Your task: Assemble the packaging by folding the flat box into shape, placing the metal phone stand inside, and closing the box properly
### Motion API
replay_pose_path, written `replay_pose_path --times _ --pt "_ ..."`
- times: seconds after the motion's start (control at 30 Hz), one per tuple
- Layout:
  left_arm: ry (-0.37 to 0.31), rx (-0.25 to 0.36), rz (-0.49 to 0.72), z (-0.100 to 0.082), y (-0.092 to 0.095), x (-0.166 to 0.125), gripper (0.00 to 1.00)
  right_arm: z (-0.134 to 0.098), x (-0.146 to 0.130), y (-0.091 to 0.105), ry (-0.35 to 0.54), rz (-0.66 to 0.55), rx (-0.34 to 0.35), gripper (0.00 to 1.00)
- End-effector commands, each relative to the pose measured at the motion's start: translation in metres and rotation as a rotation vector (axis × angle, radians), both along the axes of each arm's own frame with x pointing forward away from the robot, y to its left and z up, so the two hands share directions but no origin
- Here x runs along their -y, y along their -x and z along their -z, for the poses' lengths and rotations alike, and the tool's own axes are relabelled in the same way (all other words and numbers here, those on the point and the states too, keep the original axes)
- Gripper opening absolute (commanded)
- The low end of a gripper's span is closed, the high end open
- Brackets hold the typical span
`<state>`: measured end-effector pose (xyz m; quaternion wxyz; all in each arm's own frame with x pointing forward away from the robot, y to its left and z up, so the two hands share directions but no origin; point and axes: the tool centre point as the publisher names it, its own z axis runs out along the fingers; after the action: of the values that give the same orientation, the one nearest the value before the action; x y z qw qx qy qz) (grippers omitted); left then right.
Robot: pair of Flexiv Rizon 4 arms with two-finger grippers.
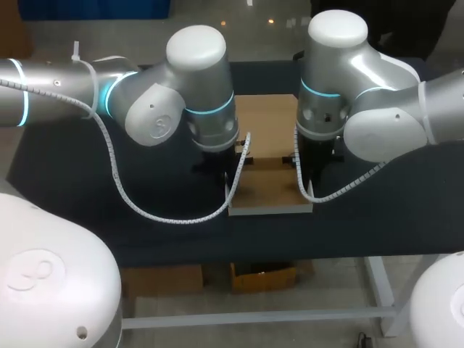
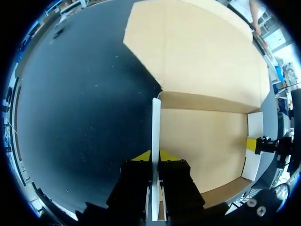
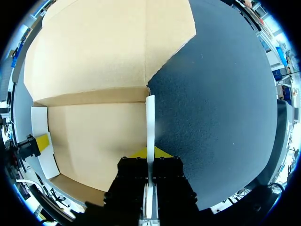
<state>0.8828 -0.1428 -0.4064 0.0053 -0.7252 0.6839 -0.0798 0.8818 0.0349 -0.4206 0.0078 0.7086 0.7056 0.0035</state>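
The brown cardboard box [image 1: 267, 119] lies half folded on the dark table, its big lid flap flat towards the back and its floor [image 2: 202, 146] between my two grippers. The left side wall [image 2: 155, 125], white on its outside, stands upright, and my left gripper [image 2: 155, 157] is shut on it from above. The right side wall [image 3: 150, 120] also stands upright, with my right gripper [image 3: 149, 153] shut on it. In the head view the left gripper [image 1: 230, 181] and the right gripper [image 1: 304, 181] stand at the box's two sides. The front wall [image 1: 270, 209] is raised.
The table [image 1: 109, 217] is covered in dark cloth, with bare room to the left and right of the box. A white spiral cable [image 1: 167, 215] hangs from my left arm down to the cloth near the box's front left corner. The table's front edge runs just before the box.
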Motion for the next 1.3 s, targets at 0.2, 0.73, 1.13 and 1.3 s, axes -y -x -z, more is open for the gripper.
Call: replay_pose_path --times 0.2,0.73,1.13,1.3 --pt "-0.035 -0.02 -0.003 0.004 0.0 -0.001 0.09 0.0 0.0 0.0 0.001 0.0 0.0 0.0" --pt "-0.044 -0.029 -0.001 0.006 -0.001 -0.002 0.0 0.0 0.0 0.0 0.001 0.0 0.0 0.12" --pt "-0.058 -0.017 0.004 0.003 -0.001 -0.003 0.0 -0.021 -0.004 0.007 0.013 -0.053 0.076 0.93" --pt "-0.062 -0.005 0.013 0.0 -0.001 -0.004 0.0 -0.032 -0.001 0.013 -0.022 -0.084 0.125 1.0"
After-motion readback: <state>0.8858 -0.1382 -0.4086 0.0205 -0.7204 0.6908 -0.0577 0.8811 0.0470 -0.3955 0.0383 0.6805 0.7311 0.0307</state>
